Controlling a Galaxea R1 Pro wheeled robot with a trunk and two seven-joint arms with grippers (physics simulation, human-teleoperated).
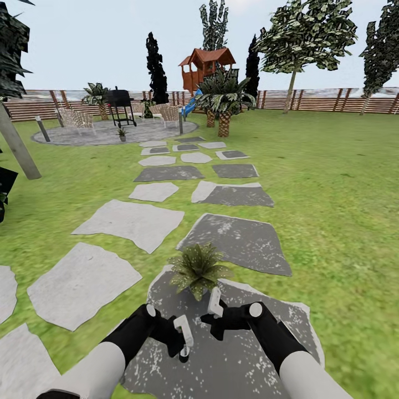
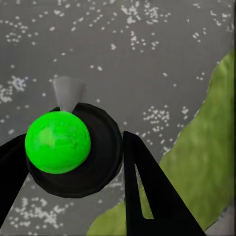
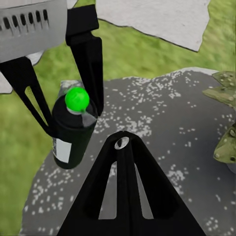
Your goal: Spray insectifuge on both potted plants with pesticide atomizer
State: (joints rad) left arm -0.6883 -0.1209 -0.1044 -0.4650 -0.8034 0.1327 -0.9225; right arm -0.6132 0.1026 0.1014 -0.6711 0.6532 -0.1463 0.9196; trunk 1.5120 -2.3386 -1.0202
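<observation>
A green lawn [image 1: 332, 210] crossed by grey stepping stones [image 1: 133, 221] is seen, with 1 potted plant [image 1: 197, 271] standing on the nearest dark stone [image 1: 244, 354] and a 2nd [image 1: 121, 133] far off on the round patio [image 1: 105, 134]. The pesticide atomizer [image 3: 71, 132] is gripped upright between the fingers [image 2: 147, 196] of the left gripper [image 1: 183, 337], near the plant. The right gripper [image 1: 215, 306] is empty.

One pesticide atomizer [image 3: 72, 132] sits between the fingers of the left gripper [image 1: 184, 339]. Two grippers show, the right gripper [image 1: 215, 306] beside the left. One potted plant [image 1: 198, 270] stands just ahead of both grippers, and a second potted plant [image 1: 121, 133] stands far ahead on the patio [image 1: 100, 134]. One grill [image 1: 120, 105] stands there, and one playhouse [image 1: 206, 65] beyond.
</observation>
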